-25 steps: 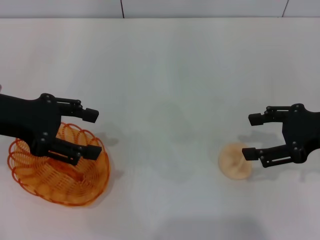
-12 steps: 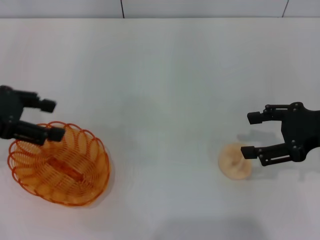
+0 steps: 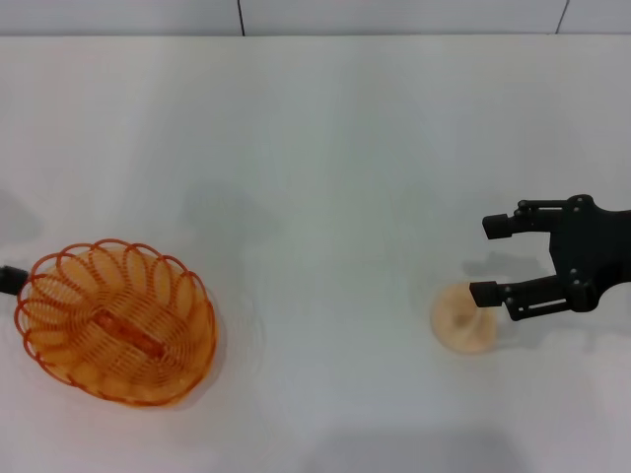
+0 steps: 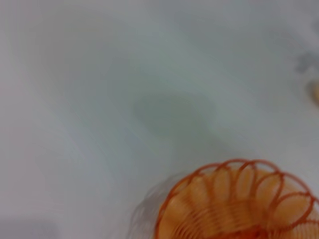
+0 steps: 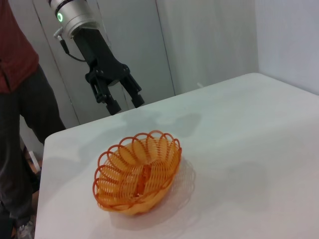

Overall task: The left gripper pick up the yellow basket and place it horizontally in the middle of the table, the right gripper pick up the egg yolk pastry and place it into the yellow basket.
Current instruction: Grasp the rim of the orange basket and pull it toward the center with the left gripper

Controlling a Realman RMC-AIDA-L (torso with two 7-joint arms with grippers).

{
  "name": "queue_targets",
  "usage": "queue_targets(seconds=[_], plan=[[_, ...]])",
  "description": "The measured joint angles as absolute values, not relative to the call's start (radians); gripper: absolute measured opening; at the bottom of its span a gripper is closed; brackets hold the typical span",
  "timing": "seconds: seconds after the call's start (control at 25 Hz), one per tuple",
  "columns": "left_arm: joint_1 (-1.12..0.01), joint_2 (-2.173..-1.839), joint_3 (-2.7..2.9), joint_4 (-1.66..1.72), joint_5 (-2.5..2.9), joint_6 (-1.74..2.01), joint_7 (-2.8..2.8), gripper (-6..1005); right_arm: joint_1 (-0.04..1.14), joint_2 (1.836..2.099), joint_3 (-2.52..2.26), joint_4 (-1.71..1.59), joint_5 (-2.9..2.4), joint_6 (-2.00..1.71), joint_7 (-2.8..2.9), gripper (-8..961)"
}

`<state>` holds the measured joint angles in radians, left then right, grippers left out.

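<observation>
Yellow basket sits near your table's left edge, unmoved; left gripper has lifted off, fingers spread, empty; right gripper gapes over pastry

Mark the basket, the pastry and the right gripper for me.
basket (image 3: 116,324): head view, on its woven floor.
pastry (image 3: 461,320): head view, top of the dome.
right gripper (image 3: 492,259): head view, midway between its open fingers, just above the pastry.
</observation>
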<state>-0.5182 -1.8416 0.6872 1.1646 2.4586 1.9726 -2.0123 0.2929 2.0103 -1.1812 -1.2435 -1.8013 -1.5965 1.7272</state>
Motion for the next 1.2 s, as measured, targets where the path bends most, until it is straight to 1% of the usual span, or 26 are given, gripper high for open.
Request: queue_targets(seconds=[0.12, 0.2, 0.8, 1.2], plan=[[-0.528, -1.830, 0.691, 1.169, 2.519, 1.979, -2.043, 887, 0.299, 2.011, -1.181, -1.242, -1.801, -1.597, 1.736, 858], [-0.534, -1.831, 0.691, 1.169, 2.574, 1.979, -2.050, 887, 0.303, 2.011, -1.181, -1.242, -1.801, -1.598, 1.739, 858], [-0.537, -1.894, 0.695, 1.135, 2.626, 1.879, -2.036, 888, 0.306, 2.011, -1.189, -1.233, -1.789, -1.605, 1.740, 858], [-0.542, -1.903, 0.713, 1.036, 2.629, 1.770, -2.020, 887, 0.305, 2.011, -1.189, -1.233, -1.788, -1.614, 1.740, 858]])
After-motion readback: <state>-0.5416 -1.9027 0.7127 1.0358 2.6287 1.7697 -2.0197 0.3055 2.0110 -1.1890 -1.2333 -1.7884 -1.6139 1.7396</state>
